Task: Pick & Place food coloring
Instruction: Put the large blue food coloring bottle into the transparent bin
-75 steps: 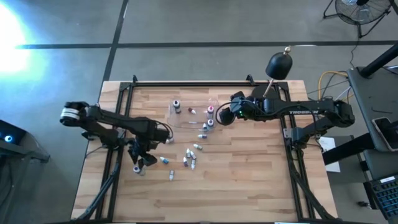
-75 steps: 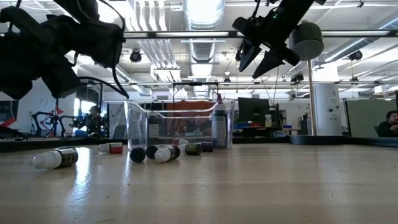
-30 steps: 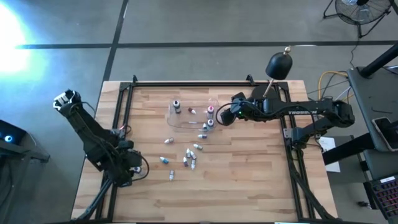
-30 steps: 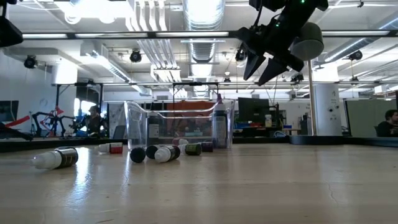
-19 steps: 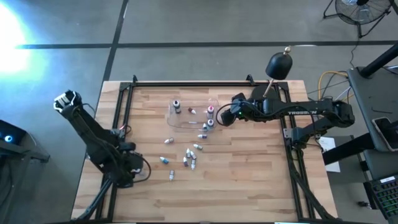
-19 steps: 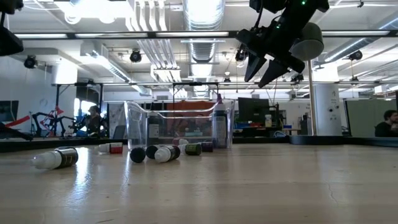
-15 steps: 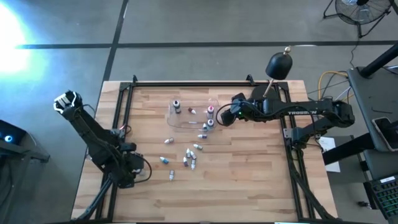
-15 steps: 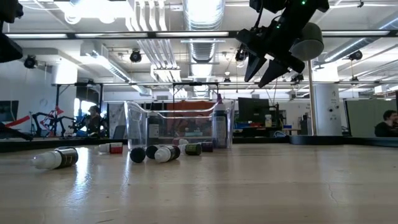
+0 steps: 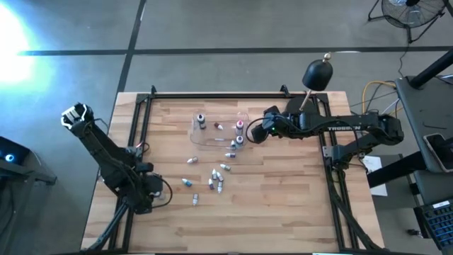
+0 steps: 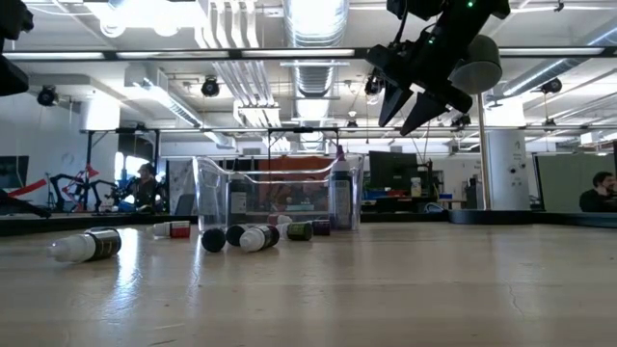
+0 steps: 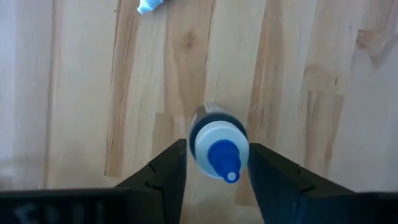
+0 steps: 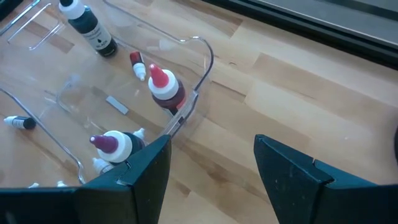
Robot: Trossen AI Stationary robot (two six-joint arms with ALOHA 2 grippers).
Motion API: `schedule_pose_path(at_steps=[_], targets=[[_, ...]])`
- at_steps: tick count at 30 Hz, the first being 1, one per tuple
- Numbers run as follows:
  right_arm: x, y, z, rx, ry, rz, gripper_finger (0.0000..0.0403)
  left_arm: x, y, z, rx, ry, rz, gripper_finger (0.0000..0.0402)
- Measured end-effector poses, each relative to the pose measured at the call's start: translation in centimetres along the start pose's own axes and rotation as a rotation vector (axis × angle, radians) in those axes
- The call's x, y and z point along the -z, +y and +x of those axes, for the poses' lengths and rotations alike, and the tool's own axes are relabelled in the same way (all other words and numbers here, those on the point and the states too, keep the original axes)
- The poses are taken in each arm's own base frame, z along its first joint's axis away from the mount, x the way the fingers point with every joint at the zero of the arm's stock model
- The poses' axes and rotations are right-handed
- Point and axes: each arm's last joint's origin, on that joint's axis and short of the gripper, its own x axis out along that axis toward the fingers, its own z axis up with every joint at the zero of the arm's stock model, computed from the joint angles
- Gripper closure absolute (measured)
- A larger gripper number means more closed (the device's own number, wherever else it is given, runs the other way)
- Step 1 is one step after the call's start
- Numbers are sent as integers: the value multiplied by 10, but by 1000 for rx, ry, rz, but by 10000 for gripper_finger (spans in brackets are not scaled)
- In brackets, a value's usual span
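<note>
wooden slatted table (image 9: 283, 198), black frame rails on its edges, concrete floor around it; behind it in the low view we see a workshop hall with ceiling lights and a seated person (image 10: 604, 192) far off at the right edge. item one: clear plastic tray (image 9: 216, 129) at the far middle of the table, upright, holding a dark bottle with a white cap (image 12: 87, 23), a red-capped bottle (image 12: 166, 91) against its corner wall and a small one lying flat (image 12: 137, 64); a purple-tipped bottle (image 12: 115, 147) stands at the tray's near edge, and we cannot tell whether it is inside or just outside. item two: loose food coloring bottles (image 9: 215, 177) lying scattered on the boards in front of the tray, toward the left arm; in the low view several lie on their sides before the tray wall (image 10: 255, 236), one well apart (image 10: 87, 245). item three: left gripper (image 11: 216, 163), drawn back to the table's near left edge, fingers closing around a blue-capped bottle (image 11: 219, 142), cap pointing toward the wrist camera; a small blue bottle (image 11: 152, 5) lies on the wood beyond. item four: right gripper (image 12: 211, 165), raised above the table just beside the tray's right end, fingers spread wide with nothing between them.
</note>
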Motion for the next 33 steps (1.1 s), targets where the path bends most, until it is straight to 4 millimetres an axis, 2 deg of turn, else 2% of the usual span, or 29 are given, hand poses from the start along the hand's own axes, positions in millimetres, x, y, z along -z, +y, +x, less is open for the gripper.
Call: schedule_pose_path(at_steps=[5, 13, 16, 18, 22, 26, 29, 33], targets=[[0, 0, 0, 0, 0, 4, 179, -1, -2, 1, 18, -22, 1, 298], [0, 0, 0, 0, 0, 16, 179, -4, 0, 3, -44, -60, -55, 304], [0, 0, 0, 0, 0, 16, 179, -7, 6, -3, -107, -52, -80, 308], [-1, 0, 0, -2, -9, 19, 179, -11, 12, -14, -162, -67, -96, 315], [-4, 2, -1, 4, -47, 27, 179, -24, 33, -48, -281, -134, -154, 326], [-8, 2, -4, 0, -81, 22, 179, -53, 60, -81, -286, -244, -264, 328], [-11, 3, -7, -13, -95, 0, 179, -83, 86, -94, -283, -305, -350, 328], [-13, 1, -8, -8, -99, -28, 179, -121, 127, -100, -272, -356, -388, 329]])
